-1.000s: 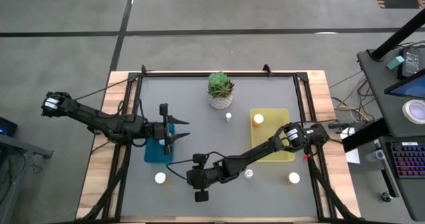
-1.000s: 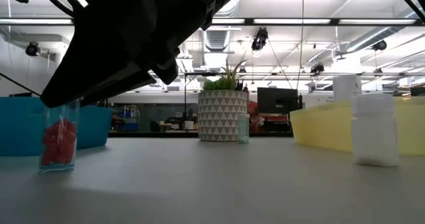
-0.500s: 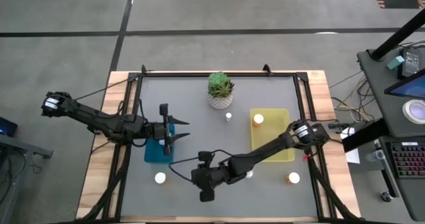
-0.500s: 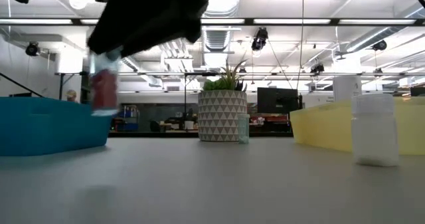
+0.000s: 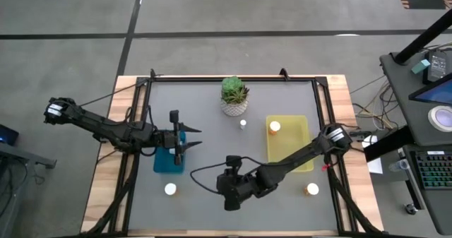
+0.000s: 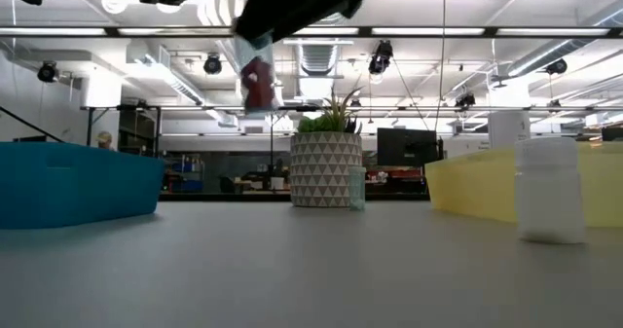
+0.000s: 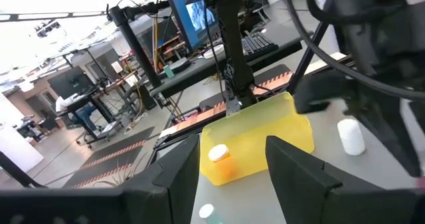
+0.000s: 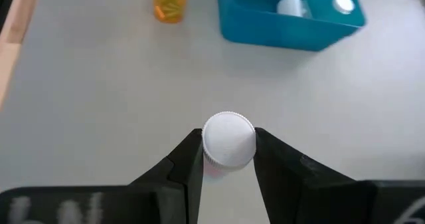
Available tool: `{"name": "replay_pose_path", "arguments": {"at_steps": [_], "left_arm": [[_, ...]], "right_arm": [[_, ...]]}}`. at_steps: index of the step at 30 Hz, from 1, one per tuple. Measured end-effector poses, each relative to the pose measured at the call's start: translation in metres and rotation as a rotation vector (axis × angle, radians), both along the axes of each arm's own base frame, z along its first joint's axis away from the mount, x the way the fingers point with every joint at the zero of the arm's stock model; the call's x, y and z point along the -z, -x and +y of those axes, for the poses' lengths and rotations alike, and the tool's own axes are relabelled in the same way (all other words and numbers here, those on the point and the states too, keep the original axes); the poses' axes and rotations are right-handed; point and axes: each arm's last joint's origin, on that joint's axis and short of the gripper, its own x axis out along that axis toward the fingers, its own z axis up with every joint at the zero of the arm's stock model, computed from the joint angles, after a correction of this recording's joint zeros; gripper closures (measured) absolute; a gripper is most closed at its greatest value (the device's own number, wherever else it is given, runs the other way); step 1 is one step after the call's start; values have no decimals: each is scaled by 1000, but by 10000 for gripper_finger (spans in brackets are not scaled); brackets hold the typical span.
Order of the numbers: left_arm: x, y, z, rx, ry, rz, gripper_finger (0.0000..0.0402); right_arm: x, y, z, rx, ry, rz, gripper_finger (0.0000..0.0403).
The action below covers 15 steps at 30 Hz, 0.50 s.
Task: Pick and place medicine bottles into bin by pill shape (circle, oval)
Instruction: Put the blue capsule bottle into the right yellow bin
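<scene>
The right tool hung above the near middle of the counter, its two fingers clamped on the sides of a clear medicine bottle with a white cap. In the low view that held bottle was clear of the surface and showed red contents.

Still near the front edge, a white-capped bottle stood at the left and an amber bottle at the right. The right wrist view showed an amber bottle standing on the counter just beside the blue bin, in which two more white-capped bottles lay.

Farther back, the left tool hovered over the blue bin at the counter's left side, its fingers apart and holding nothing. On the right stood the yellow bin, with an amber bottle in its far corner; the left wrist view showed a white bottle standing just beside the yellow bin.

Beyond these, a small clear bottle stood just beside a patterned white pot with a green succulent near the far edge.
</scene>
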Motion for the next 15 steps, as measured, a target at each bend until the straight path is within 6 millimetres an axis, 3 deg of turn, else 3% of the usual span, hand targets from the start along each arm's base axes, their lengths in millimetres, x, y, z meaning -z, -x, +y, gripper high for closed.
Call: {"name": "replay_pose_path", "arguments": {"at_steps": [15], "left_arm": [[0, 0, 0, -1, 0, 0, 244]], "right_arm": [[-20, 67, -38, 234, 12, -91, 296]]}}
